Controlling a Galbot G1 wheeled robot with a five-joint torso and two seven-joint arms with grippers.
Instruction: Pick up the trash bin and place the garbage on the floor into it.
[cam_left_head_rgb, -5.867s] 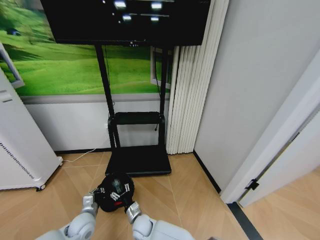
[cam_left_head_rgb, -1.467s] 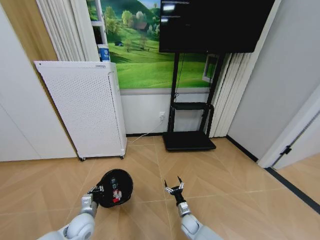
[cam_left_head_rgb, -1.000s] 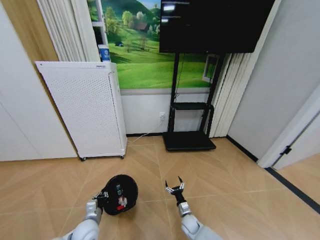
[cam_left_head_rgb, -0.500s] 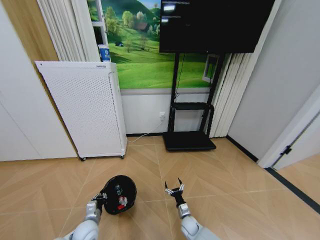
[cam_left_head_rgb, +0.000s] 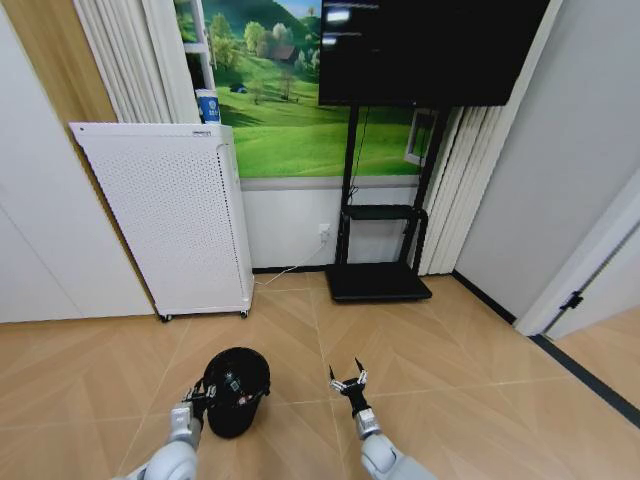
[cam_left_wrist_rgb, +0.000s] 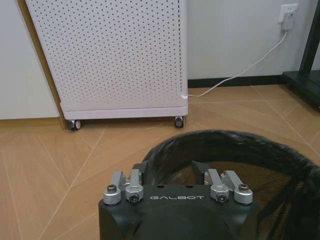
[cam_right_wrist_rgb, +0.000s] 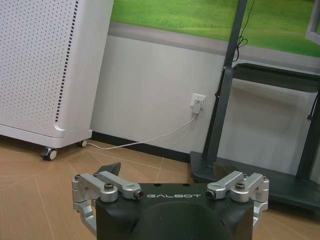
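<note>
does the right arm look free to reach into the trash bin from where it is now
Probably yes. The right tool hangs open and empty beside the trash bin, with bare floor between them. The bin's mouth faces up, with only the left tool at its near rim.

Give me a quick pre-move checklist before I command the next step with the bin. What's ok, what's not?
1. Left gripper closed on the trash bin rim: not ok, it is partly open and still opening at the rim.
2. Bin standing upright, opening up: ok in the head view.
3. Right gripper empty and open: ok, it sits beside the bin, apart from it.
4. Garbage inside the bin: cannot tell, the interior reads dark.
5. Floor near the bin free of loose garbage: ok as far as the head view reaches.
6. Clearance from the white perforated appliance: ok, open floor between.
</note>
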